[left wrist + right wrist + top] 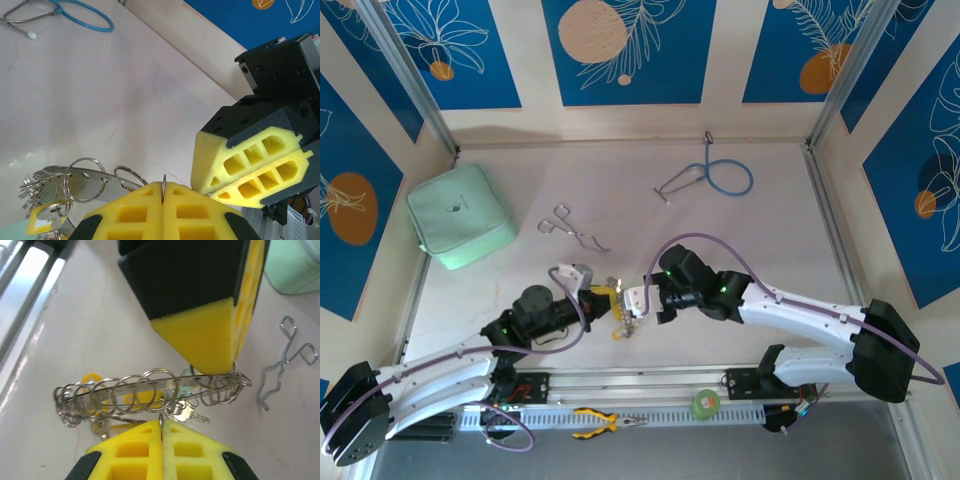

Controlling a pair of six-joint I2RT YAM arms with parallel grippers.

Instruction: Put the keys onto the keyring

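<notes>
Keyring was pinched by our left gripper at 1 o'clock and right gripper held a separate small ring. We judged threading underway, next needing a key slid on.

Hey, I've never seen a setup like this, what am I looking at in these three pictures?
Two robot arms are bolted at the near edge of a table. One picture looks down from above; the other two come from a camera on each wrist. Each arm ends in a yellow pincer. The left pincer and the right pincer meet mid-table, the left shut on a metal keyring hung with small rings and keys, the right on a separate small ring. Lying on it: a green pouch, metal forceps, a blue stethoscope and, by the arms' bases, pliers.
</notes>
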